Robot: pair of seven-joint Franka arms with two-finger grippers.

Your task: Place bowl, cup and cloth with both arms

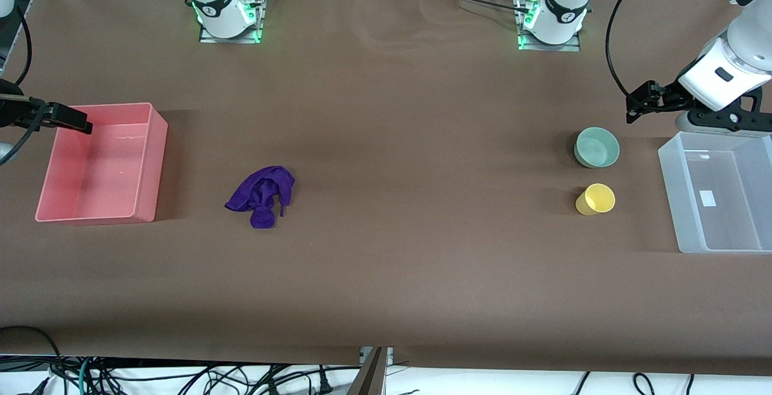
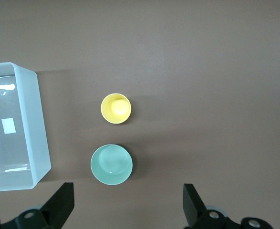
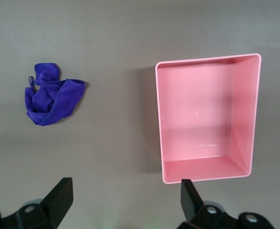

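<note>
Bowl [image 1: 597,147] and cup [image 1: 595,199] sit close together; the spread left gripper [image 2: 128,210] risks toppling one while grabbing the other.

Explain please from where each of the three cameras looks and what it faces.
Front view: high across the table, facing both arm bases; shows cloth, bowl, cup, pink bin, clear bin.
Left wrist view: looks down on bowl, cup, clear bin; the open left pincer shows.
Right wrist view: looks down on cloth, pink bin; the open right pincer shows.
The front view shares these objects with each wrist view.
</note>
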